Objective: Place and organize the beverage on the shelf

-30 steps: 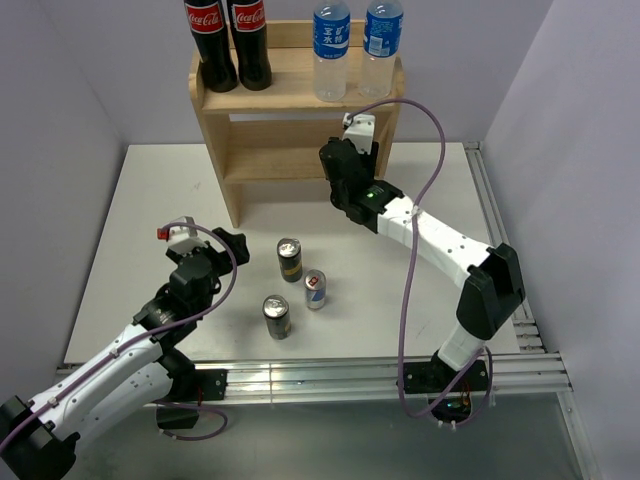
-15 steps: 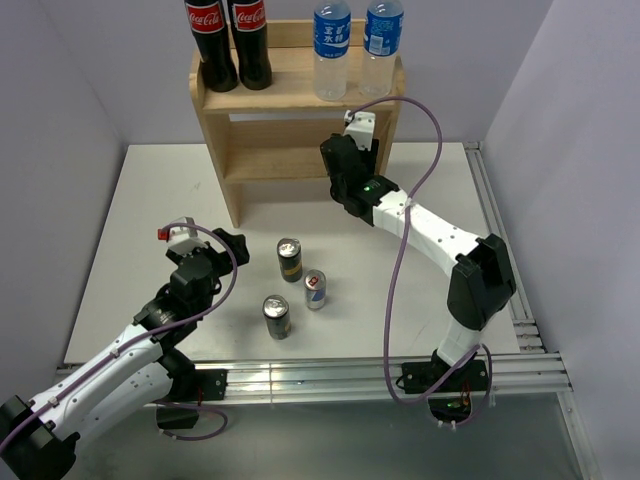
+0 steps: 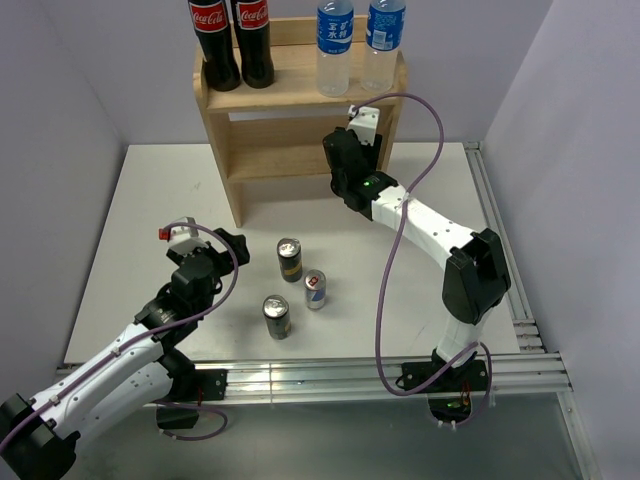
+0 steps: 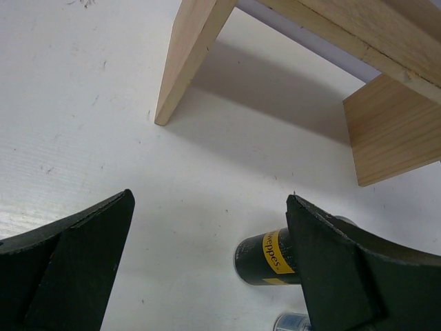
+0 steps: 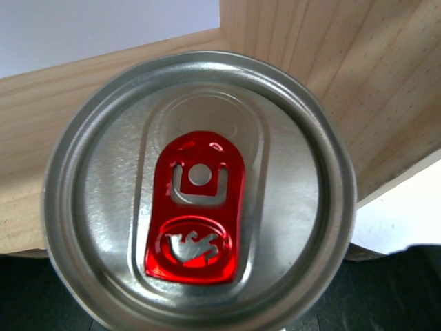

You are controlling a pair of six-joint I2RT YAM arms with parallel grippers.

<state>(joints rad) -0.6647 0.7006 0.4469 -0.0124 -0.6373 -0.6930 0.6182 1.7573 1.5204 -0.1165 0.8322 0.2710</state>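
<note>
Right gripper [image 3: 345,160] is clamped on a can [image 5: 200,200], lid-up between the jaws. Shelf [image 5: 289,69] side panel sits just beyond and beside them, so the can may be knocked against it and tipped on release. Left gripper [image 4: 210,207] is spread wide, with a dark can [image 4: 265,258] just ahead.

1. Shelf [image 3: 285,92]: at the far edge of the table [image 3: 150,200], about midway along it.
2. Top tier, left end: left cola bottle [image 3: 212,45] and right cola bottle [image 3: 252,45], side by side.
3. Top tier, right end: left water bottle [image 3: 333,50] and right water bottle [image 3: 380,45], side by side.
4. Table before the shelf, I count three cans standing apart: far can [image 3: 290,260] nearest the shelf; middle can [image 3: 315,290] just right of it; near can [image 3: 276,317] leftmost, closest to the near edge.
5. Fourth can [image 5: 200,193]: clasped in my right gripper [image 3: 352,160] at the lower tier's right end, just beside the right side panel. I cannot tell whether it rests on the board.
</note>
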